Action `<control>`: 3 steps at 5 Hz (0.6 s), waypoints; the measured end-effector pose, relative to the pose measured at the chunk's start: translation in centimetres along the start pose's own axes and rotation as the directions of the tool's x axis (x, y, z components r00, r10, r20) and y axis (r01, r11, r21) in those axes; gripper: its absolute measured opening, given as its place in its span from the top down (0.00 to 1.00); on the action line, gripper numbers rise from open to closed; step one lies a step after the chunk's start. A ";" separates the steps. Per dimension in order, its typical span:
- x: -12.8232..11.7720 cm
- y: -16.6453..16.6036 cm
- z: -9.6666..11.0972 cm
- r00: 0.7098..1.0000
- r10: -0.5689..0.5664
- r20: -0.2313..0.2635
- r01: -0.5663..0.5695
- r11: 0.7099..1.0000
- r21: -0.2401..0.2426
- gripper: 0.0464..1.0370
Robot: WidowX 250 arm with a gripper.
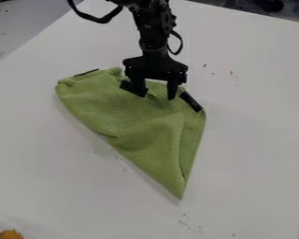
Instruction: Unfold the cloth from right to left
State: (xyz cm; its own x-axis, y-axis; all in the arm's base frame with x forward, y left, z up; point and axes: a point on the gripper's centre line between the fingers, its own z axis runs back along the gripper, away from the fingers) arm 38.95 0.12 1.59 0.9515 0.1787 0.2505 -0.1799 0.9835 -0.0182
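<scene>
Grasping seems in hand: the black two-finger gripper (156,93) stands open at the upper edge of the folded green cloth (136,114) on the white table (252,140), and should next pinch a layer and draw it leftward.

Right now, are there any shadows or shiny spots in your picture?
In the camera view, a faint, soft shadow lies along the lower left edge of the green cloth, and darker shading sits in its folds; the white table has no bright shiny spot; the black gripper looks very dark, so its small parts blend together.
</scene>
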 end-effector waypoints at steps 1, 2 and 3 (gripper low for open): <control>-0.1 -0.1 -0.2 1.000 -0.007 0.010 0.007 1.000 -0.012 0.36; -0.1 -0.1 -0.2 1.000 -0.017 0.010 0.017 1.000 -0.022 0.67; -0.1 0.1 -0.2 1.000 -0.023 0.008 0.024 0.999 -0.025 0.89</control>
State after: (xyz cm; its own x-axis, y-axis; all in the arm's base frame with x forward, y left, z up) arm 38.92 0.18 1.35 0.9535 0.1555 0.2583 -0.1513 0.9878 -0.0362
